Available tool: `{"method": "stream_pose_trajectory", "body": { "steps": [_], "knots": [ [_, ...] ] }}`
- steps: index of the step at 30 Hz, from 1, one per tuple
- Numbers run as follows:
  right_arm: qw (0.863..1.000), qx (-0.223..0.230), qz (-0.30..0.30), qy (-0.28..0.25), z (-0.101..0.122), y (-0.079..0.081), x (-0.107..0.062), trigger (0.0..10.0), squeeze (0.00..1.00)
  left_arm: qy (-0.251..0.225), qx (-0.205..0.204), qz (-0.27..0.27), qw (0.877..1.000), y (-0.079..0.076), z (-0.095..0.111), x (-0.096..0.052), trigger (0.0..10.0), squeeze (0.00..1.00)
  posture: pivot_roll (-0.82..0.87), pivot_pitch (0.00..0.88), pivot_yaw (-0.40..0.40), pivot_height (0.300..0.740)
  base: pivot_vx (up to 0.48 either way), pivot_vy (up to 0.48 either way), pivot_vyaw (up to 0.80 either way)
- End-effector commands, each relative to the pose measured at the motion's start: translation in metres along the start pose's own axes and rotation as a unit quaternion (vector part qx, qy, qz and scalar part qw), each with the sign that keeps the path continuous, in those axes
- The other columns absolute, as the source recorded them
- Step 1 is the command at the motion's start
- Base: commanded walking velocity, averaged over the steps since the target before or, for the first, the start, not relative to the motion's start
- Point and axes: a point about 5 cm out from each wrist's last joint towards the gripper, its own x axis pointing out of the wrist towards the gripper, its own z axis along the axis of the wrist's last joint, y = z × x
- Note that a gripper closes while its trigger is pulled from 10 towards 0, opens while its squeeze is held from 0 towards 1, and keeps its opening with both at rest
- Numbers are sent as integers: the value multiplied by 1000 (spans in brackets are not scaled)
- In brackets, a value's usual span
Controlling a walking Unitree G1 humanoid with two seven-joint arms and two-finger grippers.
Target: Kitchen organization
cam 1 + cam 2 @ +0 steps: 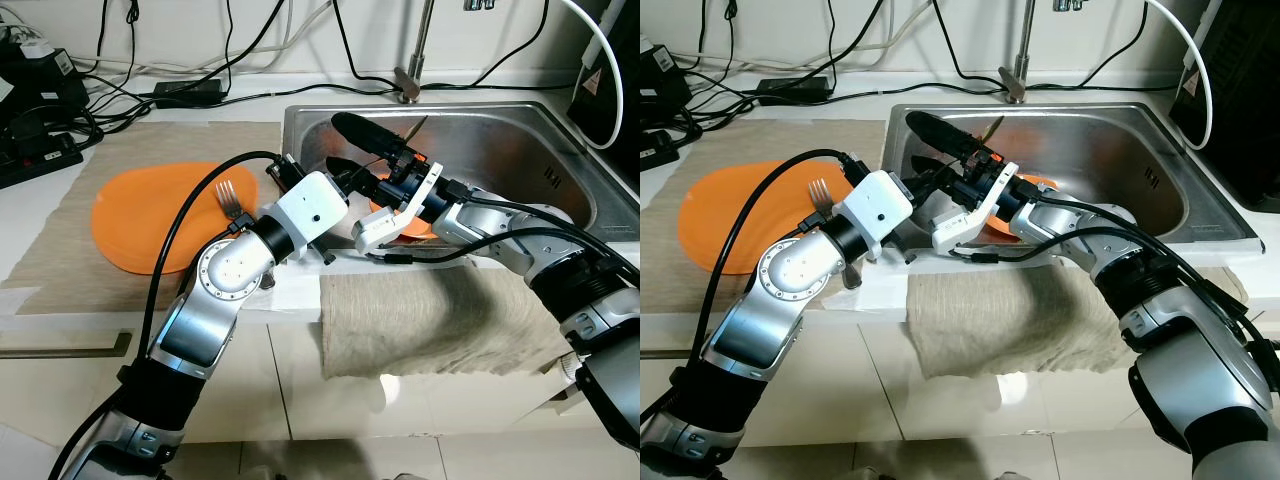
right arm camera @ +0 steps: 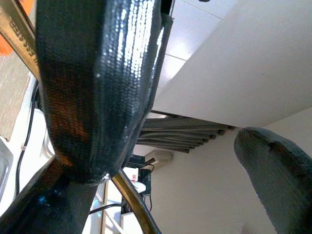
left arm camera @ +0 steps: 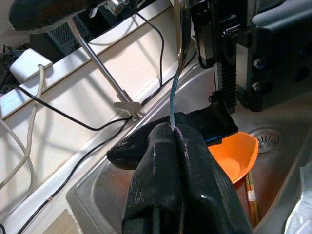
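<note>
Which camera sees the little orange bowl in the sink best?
The left wrist view: the orange bowl shows its open inside beside the drain, past the left gripper. In both eye views the arms hide most of it, leaving an orange sliver. The right wrist view catches an unidentifiable orange corner.

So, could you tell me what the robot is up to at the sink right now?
Both arms reach over the sink. The left gripper is shut on a thin, shiny item. The right gripper is beside it above an orange bowl and chopsticks in the basin.
</note>
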Motion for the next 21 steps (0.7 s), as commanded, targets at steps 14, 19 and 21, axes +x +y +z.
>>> {"method": "stream_pose_trajectory", "body": {
  "steps": [14,19,21],
  "knots": [
    [999,9,-20,48,-17,-12,3,0,0,6,36,-25,999,-3,-4,2,0,0,-2,0,45,740,0,0,0],
    [997,14,-24,69,-22,-12,1,0,0,6,49,-23,998,1,-5,1,0,0,-3,0,47,740,0,0,0],
    [997,14,-24,71,-22,-13,1,0,0,6,51,-22,998,2,-5,1,0,0,-2,0,47,740,0,0,0]
  ]
}}
